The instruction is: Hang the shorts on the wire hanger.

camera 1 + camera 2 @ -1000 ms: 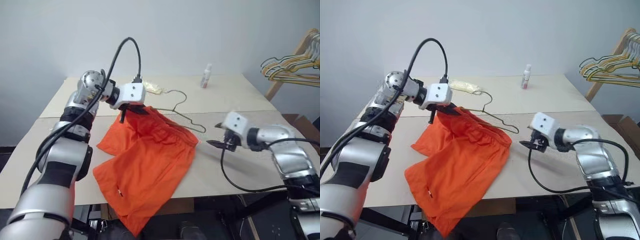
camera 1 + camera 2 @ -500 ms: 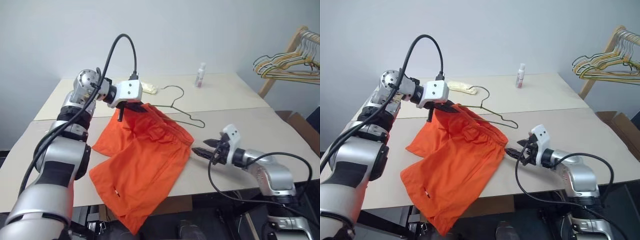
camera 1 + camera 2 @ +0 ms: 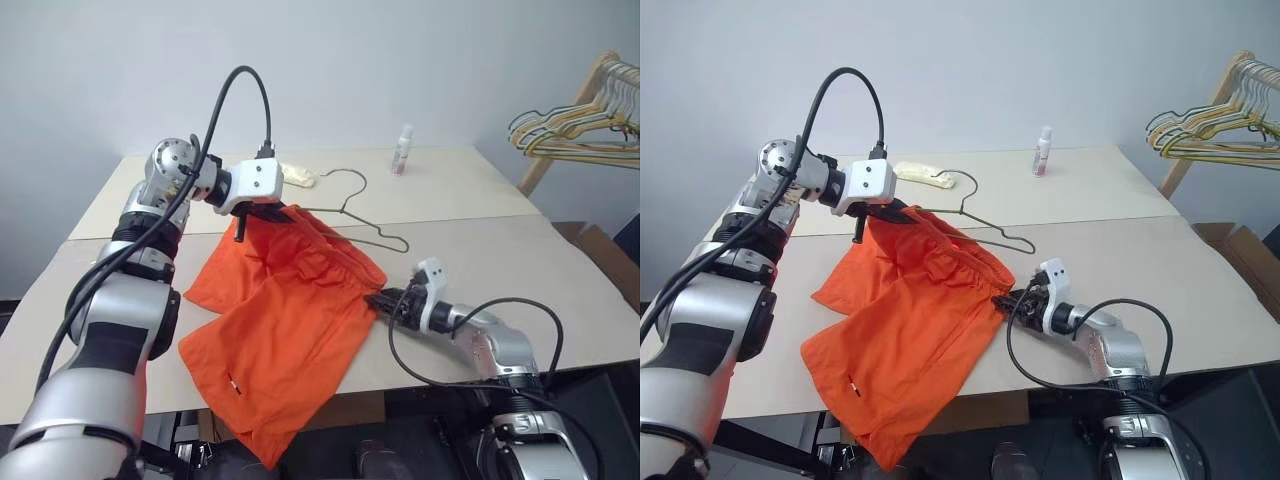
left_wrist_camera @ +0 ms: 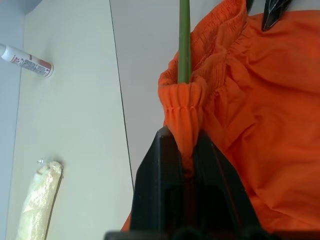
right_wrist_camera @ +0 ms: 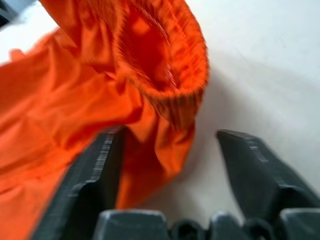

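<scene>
At the near-right part of the worktop (image 3: pixel 560 270), the right hand (image 3: pixel 385 302) lies low and nearly level, its fingers spread partway. The wrist view shows the gathered waistband corner of the shorts (image 3: pixel 290 320) in the gap between the two black fingers (image 5: pixel 90 170); fabric brushes one finger, the other stands apart over bare board. Nothing is clamped there.

Up and to the left, the left hand (image 3: pixel 268 212) is raised above the worktop, fingers pinched tight on a bunched fold of the waistband. The thin wire of the wire hanger (image 3: pixel 372 222) runs into that same fold in the left wrist view, just beyond the fingertips; whether the wire itself is pinched, cannot tell.

The shorts drape down from the raised grip, spread across the middle of the worktop, and one leg spills over the near edge. The hanger's hook and far shoulder stick out in the air above the board behind the shorts.

Farther out: a pale yellow packet (image 3: pixel 298 176) and a small white bottle (image 3: pixel 402 150) near the far edge, well apart from the cloth. Open board right of the shorts and along the back. A rack of hangers (image 3: pixel 580 125) stands off the right corner.
</scene>
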